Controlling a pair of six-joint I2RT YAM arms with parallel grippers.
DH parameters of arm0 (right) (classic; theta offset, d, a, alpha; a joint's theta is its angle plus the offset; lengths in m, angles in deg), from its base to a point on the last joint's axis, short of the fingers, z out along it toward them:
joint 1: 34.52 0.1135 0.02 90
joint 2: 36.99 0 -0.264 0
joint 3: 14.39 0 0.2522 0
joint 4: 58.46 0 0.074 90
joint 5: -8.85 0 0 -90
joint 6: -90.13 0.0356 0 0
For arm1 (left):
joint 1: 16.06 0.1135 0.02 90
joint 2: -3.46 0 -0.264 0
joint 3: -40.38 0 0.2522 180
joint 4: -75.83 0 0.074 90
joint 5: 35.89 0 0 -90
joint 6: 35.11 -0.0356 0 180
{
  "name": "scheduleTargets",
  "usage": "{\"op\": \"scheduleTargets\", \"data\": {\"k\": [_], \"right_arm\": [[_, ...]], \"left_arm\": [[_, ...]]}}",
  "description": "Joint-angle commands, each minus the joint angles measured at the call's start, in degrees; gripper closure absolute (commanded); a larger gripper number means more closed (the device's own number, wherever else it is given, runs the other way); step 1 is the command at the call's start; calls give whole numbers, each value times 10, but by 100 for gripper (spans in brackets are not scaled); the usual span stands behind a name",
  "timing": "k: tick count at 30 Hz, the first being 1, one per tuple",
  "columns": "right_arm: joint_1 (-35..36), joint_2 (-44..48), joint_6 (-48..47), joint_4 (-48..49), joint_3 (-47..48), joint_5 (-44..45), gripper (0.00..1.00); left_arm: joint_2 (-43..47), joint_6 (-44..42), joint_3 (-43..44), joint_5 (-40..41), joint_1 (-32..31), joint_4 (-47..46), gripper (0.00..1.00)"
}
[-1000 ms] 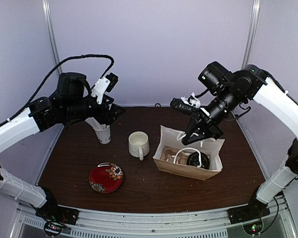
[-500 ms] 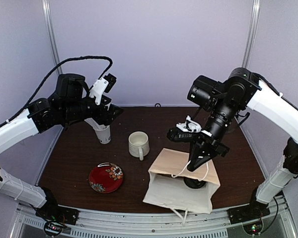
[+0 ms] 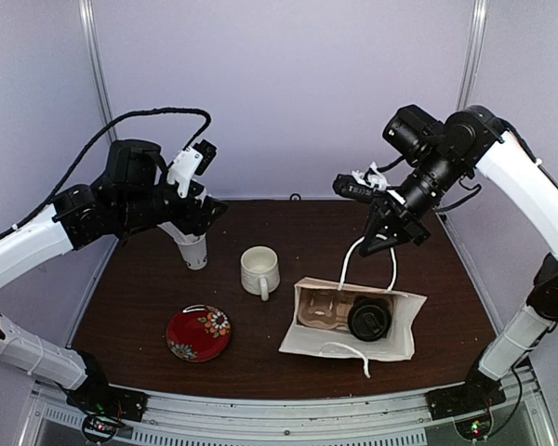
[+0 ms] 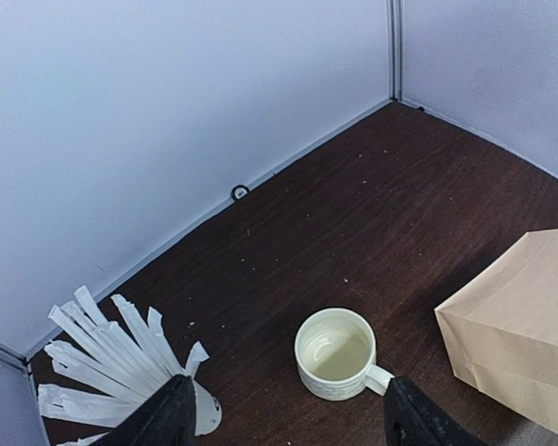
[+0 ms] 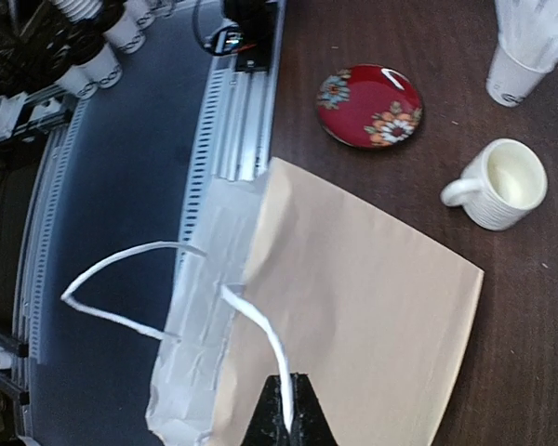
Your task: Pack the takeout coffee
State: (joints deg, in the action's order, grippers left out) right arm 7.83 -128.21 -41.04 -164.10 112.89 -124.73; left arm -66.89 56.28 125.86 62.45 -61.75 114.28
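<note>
The takeout coffee (image 3: 370, 319), black lid showing, is sitting inside paper bag (image 3: 327, 344) at 5 o'clock. My right gripper (image 3: 389, 243) is pinching its handle (image 3: 346, 265), probably to stand it upright. At 10 o'clock, left gripper (image 4: 285, 413) is hovering agape over straw cup (image 3: 193, 249).

A robotics lab cell: a dark wood-grain desk (image 3: 139, 297) boxed in by plain pale wall panels (image 3: 288, 93) on metal posts (image 3: 91, 56), a slotted aluminium rail (image 3: 288, 423) along its near edge, two white-and-black robot arms (image 3: 23, 246) bolted there, and lit circuit boards (image 3: 100, 426) beside their bases.
</note>
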Motion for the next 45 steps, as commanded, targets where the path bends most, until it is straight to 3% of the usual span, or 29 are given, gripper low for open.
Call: {"op": "scheduleTargets", "data": {"k": [1,8,14,15,17,20,27,34,45], "right_arm": [[-62,-23,66,109,-3,106,100],[-127,-73,117,193,8,158,96],[-147,-102,146,213,38,171,93],[-150,-103,149,214,43,169,88],[-152,-103,154,213,52,170,66],[-160,-96,160,204,71,176,41],[-221,-44,178,175,104,145,12],[-284,36,185,217,21,143,9],[-306,39,190,229,3,106,8]], "left_arm": [[-6,12,-5,67,7,4,28],[-5,56,-9,131,25,31,29],[-15,110,-5,72,76,56,36],[-20,113,-2,53,86,56,38],[-37,121,9,10,110,60,39],[-80,115,52,-21,121,79,38],[-180,88,141,-29,126,112,39],[-247,95,197,-1,126,151,46],[-257,103,191,18,126,165,49]]}}
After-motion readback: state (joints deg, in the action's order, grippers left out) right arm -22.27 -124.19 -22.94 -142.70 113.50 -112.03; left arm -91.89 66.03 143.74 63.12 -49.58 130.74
